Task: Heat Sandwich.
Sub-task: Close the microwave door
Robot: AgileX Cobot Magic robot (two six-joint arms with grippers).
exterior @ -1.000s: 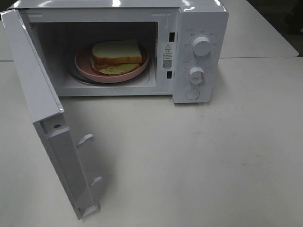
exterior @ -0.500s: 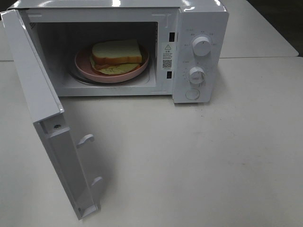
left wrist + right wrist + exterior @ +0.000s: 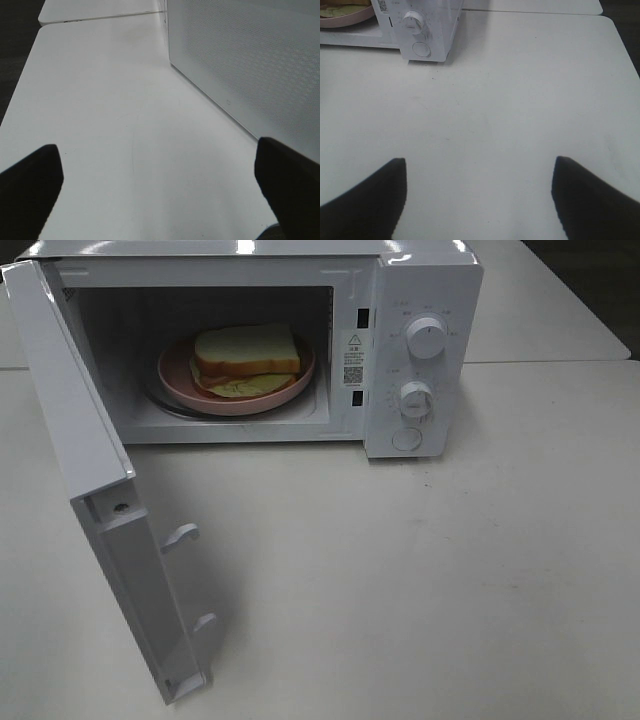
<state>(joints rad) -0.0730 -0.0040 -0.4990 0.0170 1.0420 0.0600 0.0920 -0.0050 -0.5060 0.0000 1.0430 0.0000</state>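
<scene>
The sandwich (image 3: 246,358) of white bread with pale filling lies on a pink plate (image 3: 290,390) inside the white microwave (image 3: 425,280), whose door (image 3: 85,475) swings wide open toward the left. Neither gripper appears in the exterior high view. In the left wrist view my left gripper (image 3: 160,185) is open and empty over bare table, with the door's perforated outer face (image 3: 250,65) close beside it. In the right wrist view my right gripper (image 3: 479,192) is open and empty above the table, well back from the microwave's control panel (image 3: 420,30); a sliver of the plate (image 3: 345,17) shows.
Two knobs (image 3: 426,338) (image 3: 415,398) and a round button (image 3: 407,439) sit on the microwave's right panel. Latch hooks (image 3: 182,533) stick out of the open door's edge. A seam between tables runs behind the microwave (image 3: 560,361). White tabletop (image 3: 420,580) spreads in front.
</scene>
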